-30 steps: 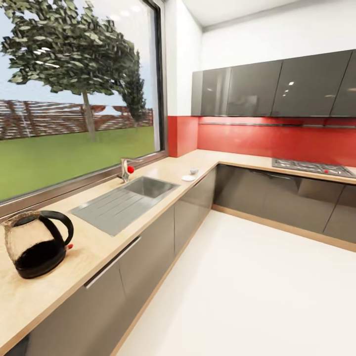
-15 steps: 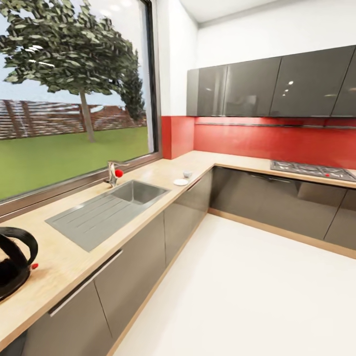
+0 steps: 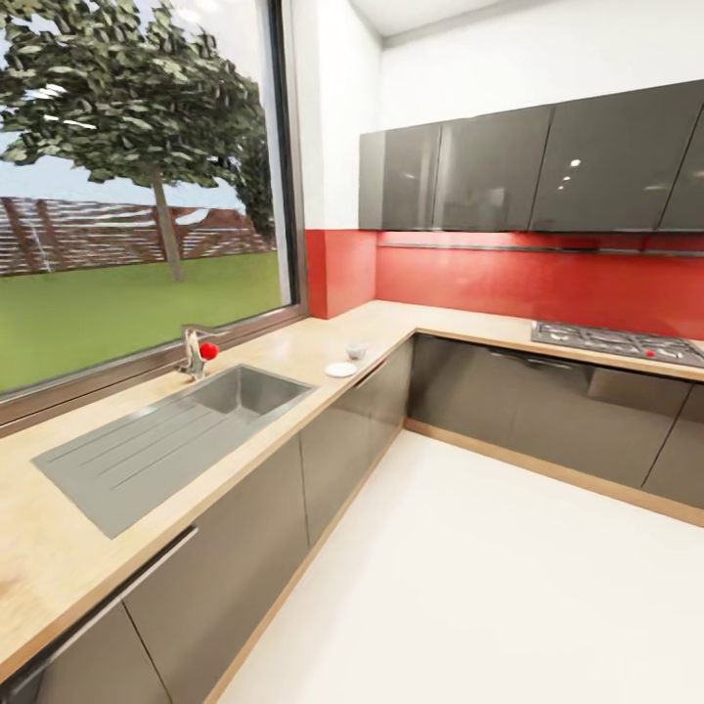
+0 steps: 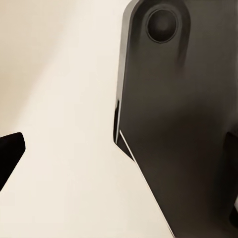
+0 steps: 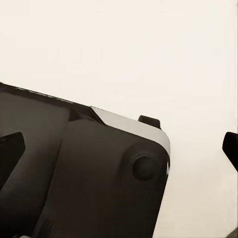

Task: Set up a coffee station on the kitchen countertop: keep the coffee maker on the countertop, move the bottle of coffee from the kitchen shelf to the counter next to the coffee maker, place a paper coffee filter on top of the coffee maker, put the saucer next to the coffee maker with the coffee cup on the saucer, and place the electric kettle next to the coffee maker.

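The kitchen countertop (image 3: pixel 293 357) runs under the window and turns along the red backsplash. On it, past the sink, lies the white saucer (image 3: pixel 340 370), and the small white coffee cup (image 3: pixel 356 350) stands just behind it, apart from it. The coffee maker, bottle of coffee, paper coffee filter, electric kettle and kitchen shelf are out of view. In the wrist views my left gripper (image 4: pixel 121 148) and right gripper (image 5: pixel 119 148) hang by my own dark body over the pale floor. Each has its black fingertips (image 5: pixel 11 148) wide apart and nothing between them.
A steel sink (image 3: pixel 171 435) with a drainboard is inset in the worktop, with a red-knobbed tap (image 3: pixel 196 354) behind it. A gas hob (image 3: pixel 616 344) sits on the far run. Grey cabinet fronts (image 3: pixel 342 440) line a wide white floor (image 3: pixel 489 587).
The head view has moved forward along the counter, so the near things have slid left and down and the electric kettle has left it at the left edge. Nothing on the worktop has moved.
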